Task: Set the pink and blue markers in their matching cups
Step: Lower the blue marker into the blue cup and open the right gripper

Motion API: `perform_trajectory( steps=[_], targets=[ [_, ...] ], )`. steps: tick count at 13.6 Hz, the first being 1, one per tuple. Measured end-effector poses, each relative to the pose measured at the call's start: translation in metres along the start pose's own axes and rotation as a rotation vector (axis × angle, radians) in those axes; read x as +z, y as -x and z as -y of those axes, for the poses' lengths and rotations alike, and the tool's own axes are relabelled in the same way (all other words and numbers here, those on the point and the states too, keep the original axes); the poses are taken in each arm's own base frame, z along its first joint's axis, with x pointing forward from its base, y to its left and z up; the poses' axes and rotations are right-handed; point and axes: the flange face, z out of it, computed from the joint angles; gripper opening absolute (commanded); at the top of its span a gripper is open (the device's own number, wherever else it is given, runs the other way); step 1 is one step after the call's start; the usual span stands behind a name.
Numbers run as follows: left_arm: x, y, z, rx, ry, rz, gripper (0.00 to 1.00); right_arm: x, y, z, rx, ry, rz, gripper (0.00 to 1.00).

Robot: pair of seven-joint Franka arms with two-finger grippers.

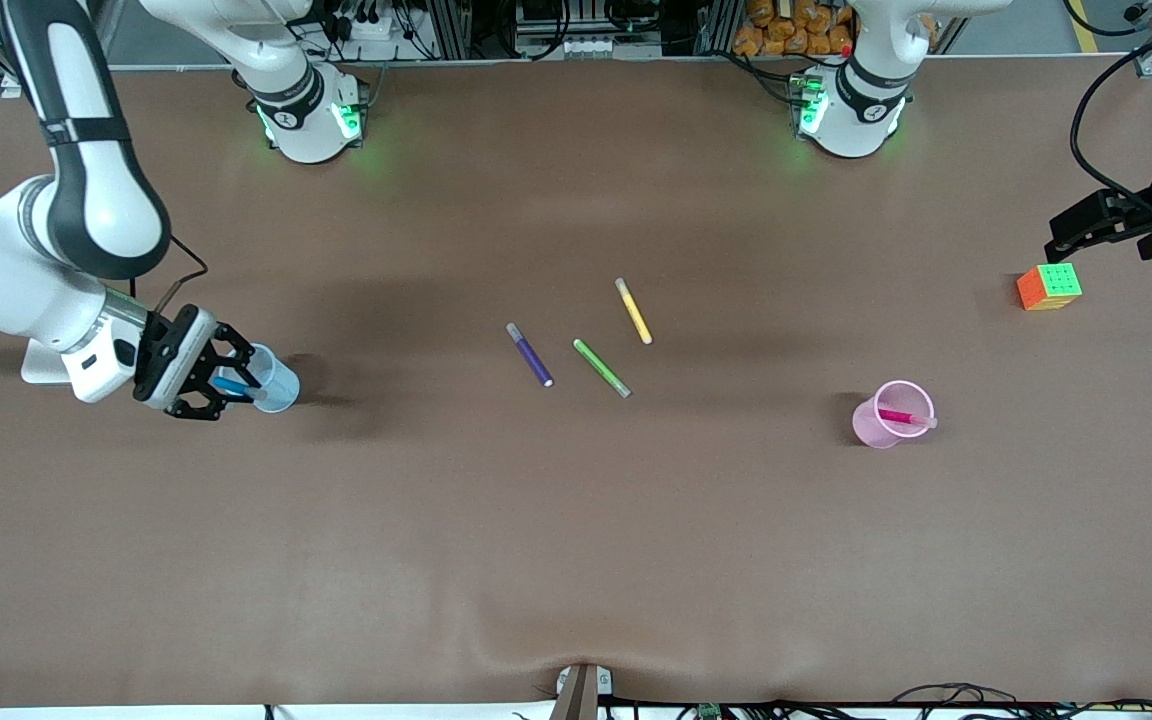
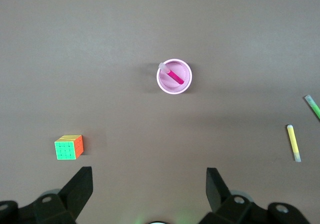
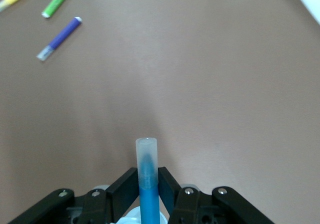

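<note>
On the brown bench [image 1: 576, 560] we see the pink marker [image 1: 902, 417] in the pink cup [image 1: 886, 418]. Our right end effector [image 1: 226, 385] squeezes the blue marker [image 3: 148, 184] over the blue cup [image 1: 276, 380]. Our left end effector [image 2: 149, 184] waits, fingers apart, above the cube [image 1: 1049, 287].

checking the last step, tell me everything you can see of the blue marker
The blue marker is a slim mid-blue plastic pen with a pale translucent end. The right gripper is shut on its barrel, holding it tilted over the mouth of the light blue cup at the right arm's end of the table. Whether its lower tip touches the cup is hidden.
</note>
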Motion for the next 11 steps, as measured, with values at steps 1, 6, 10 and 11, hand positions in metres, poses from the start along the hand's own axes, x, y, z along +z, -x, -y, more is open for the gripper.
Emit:
perform_trajectory(
  steps=[1,6,10,11],
  targets=[
    [0.000,0.000,0.000,0.001,0.000,0.000,1.00,0.001,0.008,0.002,-0.008,-0.029,-0.008,0.00],
    [0.000,0.000,-0.001,0.002,0.000,0.000,1.00,0.012,0.025,0.012,-0.076,-0.156,-0.099,0.00],
    [0.000,0.000,0.001,-0.001,0.000,0.003,1.00,0.041,0.048,0.007,-0.162,-0.201,-0.188,0.00],
    [0.000,0.000,0.001,-0.001,0.000,0.004,1.00,0.044,0.056,0.004,-0.175,-0.210,-0.202,0.00]
  ],
)
